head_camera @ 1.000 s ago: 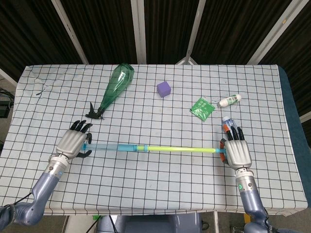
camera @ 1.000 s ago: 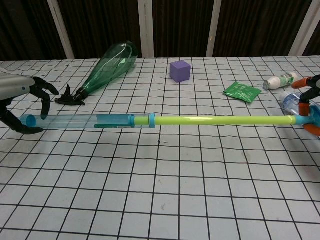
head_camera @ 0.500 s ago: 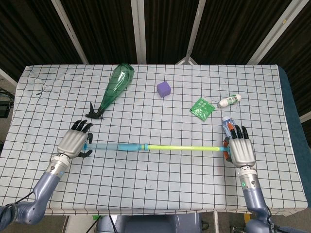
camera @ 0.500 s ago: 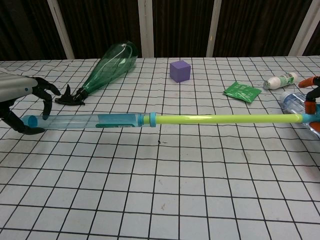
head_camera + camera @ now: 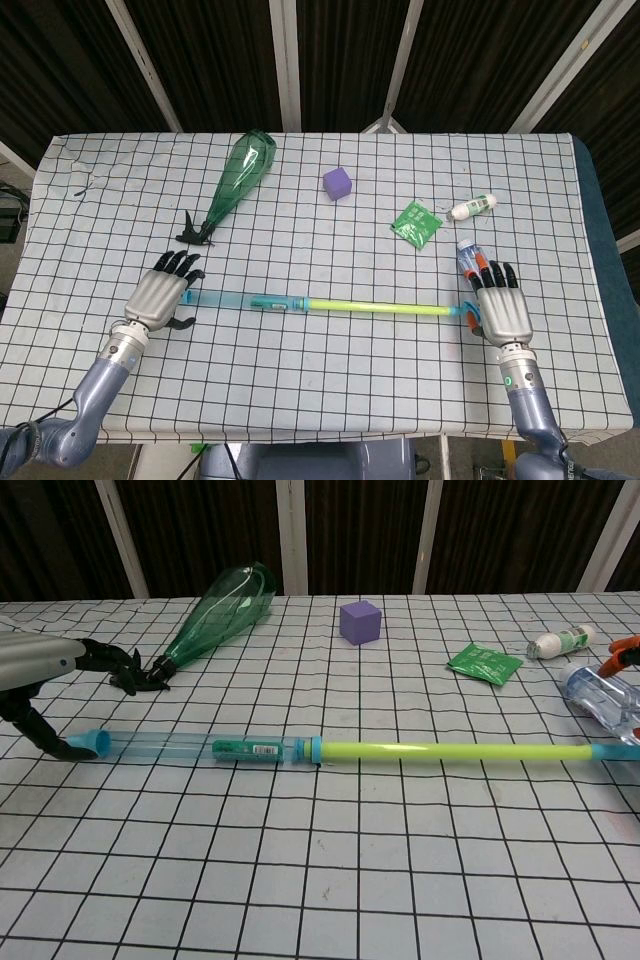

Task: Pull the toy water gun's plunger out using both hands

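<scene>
The toy water gun lies flat on the checked cloth. Its clear blue barrel (image 5: 245, 299) (image 5: 190, 747) points left, and the yellow-green plunger rod (image 5: 380, 307) (image 5: 450, 751) sticks far out to the right. My left hand (image 5: 163, 293) (image 5: 35, 665) sits at the barrel's left end with its fingers spread. Only its thumb tip touches the blue end cap. My right hand (image 5: 503, 312) lies just right of the plunger's blue end, fingers stretched out and holding nothing. In the chest view only an orange-tipped finger of it shows at the right edge.
A green plastic bottle (image 5: 238, 175) (image 5: 220, 608) lies at the back left with a black piece (image 5: 195, 232) at its neck. A purple cube (image 5: 338, 182), a green sachet (image 5: 416, 222) and a small white bottle (image 5: 473, 208) lie behind. A clear small bottle (image 5: 467, 255) (image 5: 600, 692) lies close to my right hand.
Both hands have let go and spread their fingers. The water gun has dropped onto the cloth and shifted a little to the right.
</scene>
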Motion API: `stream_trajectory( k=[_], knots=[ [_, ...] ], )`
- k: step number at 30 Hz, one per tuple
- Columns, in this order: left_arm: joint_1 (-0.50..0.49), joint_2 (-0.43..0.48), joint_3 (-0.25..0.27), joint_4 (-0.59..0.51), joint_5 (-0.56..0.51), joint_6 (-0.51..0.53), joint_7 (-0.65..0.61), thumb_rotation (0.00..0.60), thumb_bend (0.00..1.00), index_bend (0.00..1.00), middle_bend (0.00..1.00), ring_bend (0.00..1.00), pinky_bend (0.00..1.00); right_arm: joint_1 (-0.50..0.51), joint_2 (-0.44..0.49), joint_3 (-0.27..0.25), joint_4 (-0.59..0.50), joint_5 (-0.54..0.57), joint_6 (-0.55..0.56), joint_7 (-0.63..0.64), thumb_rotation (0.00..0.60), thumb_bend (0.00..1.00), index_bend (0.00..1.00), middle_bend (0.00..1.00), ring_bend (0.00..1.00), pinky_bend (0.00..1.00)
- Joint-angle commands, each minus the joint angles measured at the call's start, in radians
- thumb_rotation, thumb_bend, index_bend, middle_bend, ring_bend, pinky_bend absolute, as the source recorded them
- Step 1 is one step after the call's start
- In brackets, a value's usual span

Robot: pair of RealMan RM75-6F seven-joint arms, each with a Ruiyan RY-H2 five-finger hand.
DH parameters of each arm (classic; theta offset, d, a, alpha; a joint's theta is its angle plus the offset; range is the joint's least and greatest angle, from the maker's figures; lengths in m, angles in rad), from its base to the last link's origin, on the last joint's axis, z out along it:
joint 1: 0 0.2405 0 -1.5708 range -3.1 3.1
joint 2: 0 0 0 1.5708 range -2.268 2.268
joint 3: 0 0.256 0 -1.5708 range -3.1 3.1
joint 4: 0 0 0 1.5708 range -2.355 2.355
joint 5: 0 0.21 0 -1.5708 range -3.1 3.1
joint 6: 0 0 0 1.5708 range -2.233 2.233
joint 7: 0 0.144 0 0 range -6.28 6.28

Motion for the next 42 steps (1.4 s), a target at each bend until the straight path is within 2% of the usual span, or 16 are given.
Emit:
stream_trajectory(
  k=[1, 6, 10, 15, 20, 25, 29, 35, 42],
  knots=[
    [0.004, 0.000, 0.004, -0.014, 0.007, 0.001, -0.005, 0.600, 0.16, 0.11, 0.02, 0.00, 0.00, 0.000, 0.041, -0.005, -0.028, 0.042, -0.020, -0.030, 0.600, 0.37, 0.00, 0.00, 0.00, 0.00],
    [0.015, 0.009, 0.012, -0.041, 0.026, 0.014, -0.014, 0.600, 0.15, 0.10, 0.02, 0.00, 0.00, -0.003, 0.080, -0.004, -0.064, 0.081, -0.022, -0.045, 0.600, 0.36, 0.00, 0.00, 0.00, 0.00],
    [0.039, 0.027, 0.017, -0.071, 0.050, 0.049, -0.035, 0.600, 0.14, 0.10, 0.01, 0.00, 0.00, -0.021, 0.107, -0.013, -0.086, 0.051, -0.005, -0.007, 0.600, 0.35, 0.00, 0.00, 0.00, 0.00],
    [0.109, 0.079, 0.052, -0.119, 0.125, 0.142, -0.080, 0.600, 0.08, 0.07, 0.00, 0.00, 0.00, -0.076, 0.153, -0.049, -0.118, -0.082, 0.044, 0.123, 0.600, 0.29, 0.00, 0.00, 0.00, 0.00],
    [0.202, 0.139, 0.104, -0.161, 0.225, 0.258, -0.149, 0.600, 0.07, 0.01, 0.00, 0.00, 0.00, -0.139, 0.203, -0.099, -0.132, -0.243, 0.120, 0.251, 0.600, 0.24, 0.00, 0.00, 0.00, 0.00],
    [0.322, 0.184, 0.167, -0.129, 0.351, 0.414, -0.251, 0.600, 0.07, 0.00, 0.00, 0.00, 0.00, -0.227, 0.236, -0.151, -0.103, -0.389, 0.249, 0.385, 0.600, 0.24, 0.00, 0.00, 0.00, 0.00],
    [0.390, 0.206, 0.195, -0.075, 0.396, 0.490, -0.302, 0.600, 0.07, 0.00, 0.00, 0.00, 0.00, -0.285, 0.242, -0.175, -0.055, -0.448, 0.334, 0.433, 0.600, 0.24, 0.00, 0.00, 0.00, 0.00],
    [0.461, 0.207, 0.171, 0.037, 0.391, 0.583, -0.359, 0.600, 0.07, 0.00, 0.00, 0.00, 0.00, -0.344, 0.234, -0.168, 0.031, -0.495, 0.444, 0.510, 0.600, 0.23, 0.00, 0.00, 0.00, 0.00],
    [0.484, 0.211, 0.141, 0.079, 0.389, 0.595, -0.423, 0.600, 0.07, 0.00, 0.00, 0.00, 0.00, -0.347, 0.232, -0.161, 0.039, -0.480, 0.411, 0.543, 0.600, 0.24, 0.00, 0.00, 0.00, 0.00]
  ],
)
